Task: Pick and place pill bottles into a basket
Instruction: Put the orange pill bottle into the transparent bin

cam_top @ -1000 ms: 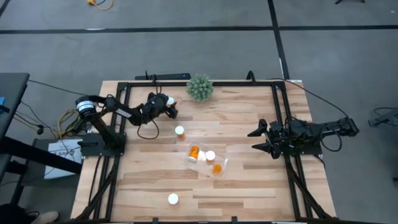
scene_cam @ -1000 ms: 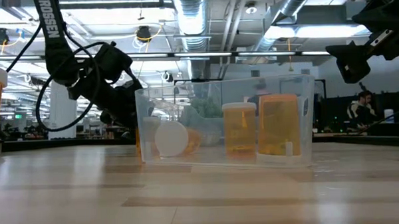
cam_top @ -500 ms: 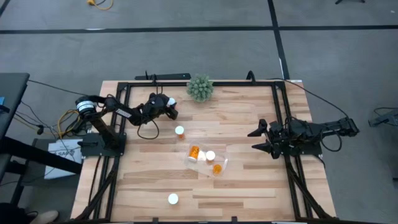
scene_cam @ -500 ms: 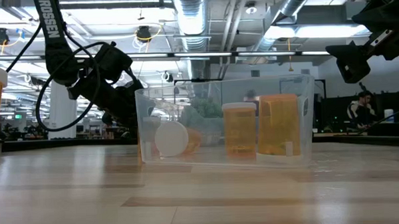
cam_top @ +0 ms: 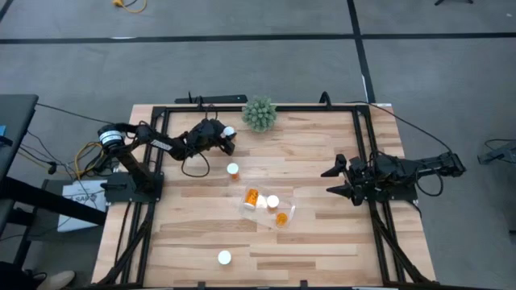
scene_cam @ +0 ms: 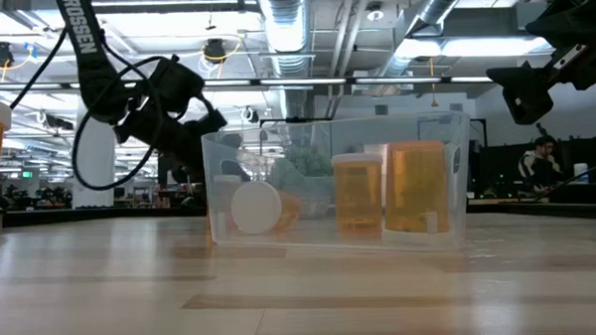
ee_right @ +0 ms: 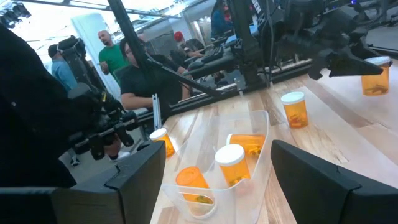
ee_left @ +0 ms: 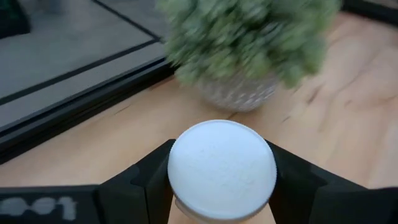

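Left hand point(cam_top: 225, 133) clamped on pill bottle point(ee_left: 222, 169); arm reads "TROSSEN"; right hand point(cam_top: 334, 181) fingers apart over bench point(cam_top: 322, 242)

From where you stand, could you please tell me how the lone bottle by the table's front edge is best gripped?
The lone bottle stands upright, cap up, with nothing beside it. I would come straight down from above and close across its round body just under the cap; any side probably works. The right gripper is open and free.
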`<state>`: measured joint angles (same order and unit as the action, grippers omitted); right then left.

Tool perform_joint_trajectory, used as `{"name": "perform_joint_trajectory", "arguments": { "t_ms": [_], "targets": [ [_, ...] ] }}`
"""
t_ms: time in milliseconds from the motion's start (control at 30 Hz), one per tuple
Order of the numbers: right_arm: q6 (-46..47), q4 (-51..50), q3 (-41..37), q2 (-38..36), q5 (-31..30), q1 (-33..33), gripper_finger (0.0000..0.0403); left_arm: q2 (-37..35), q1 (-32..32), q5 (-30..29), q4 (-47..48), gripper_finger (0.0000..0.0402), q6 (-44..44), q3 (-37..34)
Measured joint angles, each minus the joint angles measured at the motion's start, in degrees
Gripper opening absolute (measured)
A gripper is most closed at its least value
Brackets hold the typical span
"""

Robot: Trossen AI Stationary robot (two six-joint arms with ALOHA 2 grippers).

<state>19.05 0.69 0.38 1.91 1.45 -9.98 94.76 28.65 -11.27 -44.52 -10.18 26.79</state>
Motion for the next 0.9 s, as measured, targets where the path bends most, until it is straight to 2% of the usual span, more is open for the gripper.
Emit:
{"name": "perform_joint_trajectory", "arguments": {
  "t_ms": [267,533,733,900],
  "targets": [
    [0.0,0.0,0.0,0.0,0.0,0.0,0.0286,-0.6,-0.2,8.2,0.1,0.0187,-3.2,5.5],
    [0.0,0.0,0.0,0.0,0.0,0.0,0.0286,-8.3,-2.6,14.4,-0.1,0.0187,-5.6,7.7],
    [0.0,0.0,0.0,0.0,0.0,0.0,0.0286,-14.7,-6.7,20.3,0.7,0.0187,-10.6,7.7],
    [0.0,0.0,0.0,0.0,0.0,0.0,0.0286,-18.0,-12.5,24.2,1.9,0.0187,-15.6,7.7]
  ]
}}
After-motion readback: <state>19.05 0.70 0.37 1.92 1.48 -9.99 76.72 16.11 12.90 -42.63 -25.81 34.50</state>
